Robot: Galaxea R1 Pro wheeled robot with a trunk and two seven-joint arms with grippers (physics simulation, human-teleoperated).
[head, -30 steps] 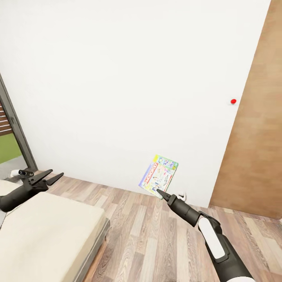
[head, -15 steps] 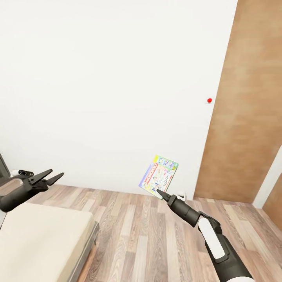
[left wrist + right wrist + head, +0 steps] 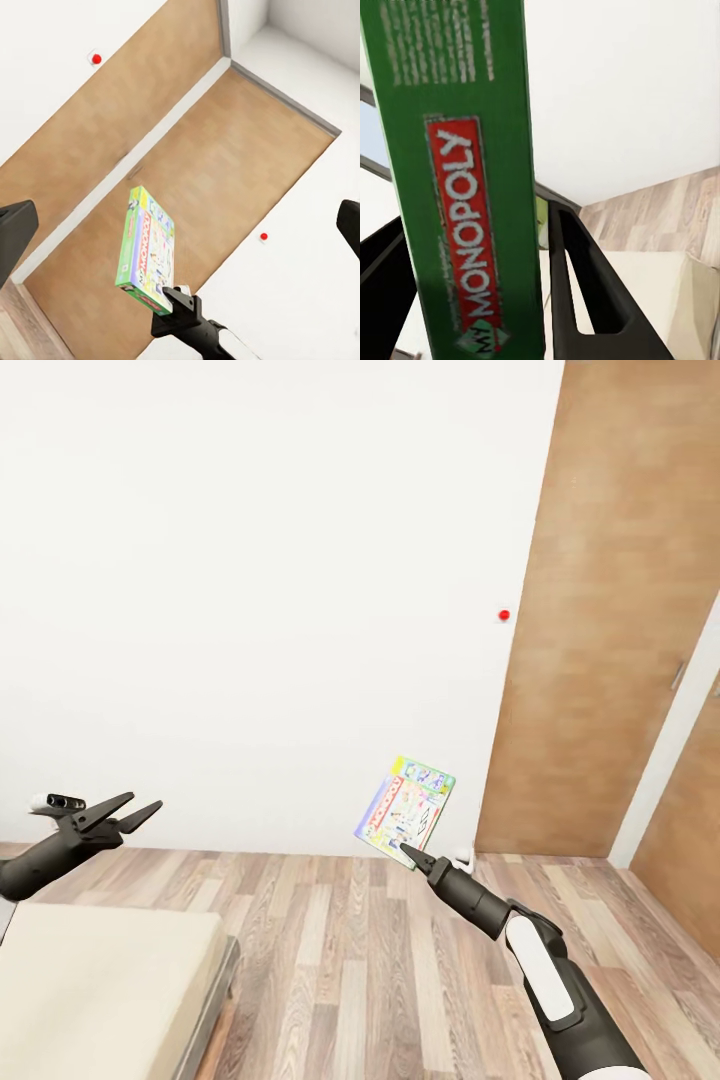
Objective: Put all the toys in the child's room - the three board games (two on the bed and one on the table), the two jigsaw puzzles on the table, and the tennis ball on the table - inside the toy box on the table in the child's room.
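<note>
Nearest, at the lower left of the head view, I have the corner of the low bed with its plain cream-beige cover [image 3: 95,985], sitting on the wood-plank floor [image 3: 380,970].

My left claw [image 3: 128,812] hangs above the bed's far edge, its two black fingers spread apart and holding nothing.

My right claw [image 3: 410,854] reaches forward over the floor, clamped on the lower corner of the thin pale green board game box with a bright printed cover [image 3: 405,810]. The box is lifted clear of the floor and tilted, its cover facing the head camera. From the left wrist view the same box [image 3: 145,250] stands at an angle above the right claw [image 3: 174,298]. In the right wrist view the box's green side panel [image 3: 465,180] carries a red band reading "MY MONOPOLY", and one black finger [image 3: 585,292] lies just beside that panel.

Beyond the box rises the plain white wall [image 3: 260,580]. Further right stands a brown wooden door [image 3: 590,620], with a small red dot [image 3: 503,615] on the wall just beside its edge.
</note>
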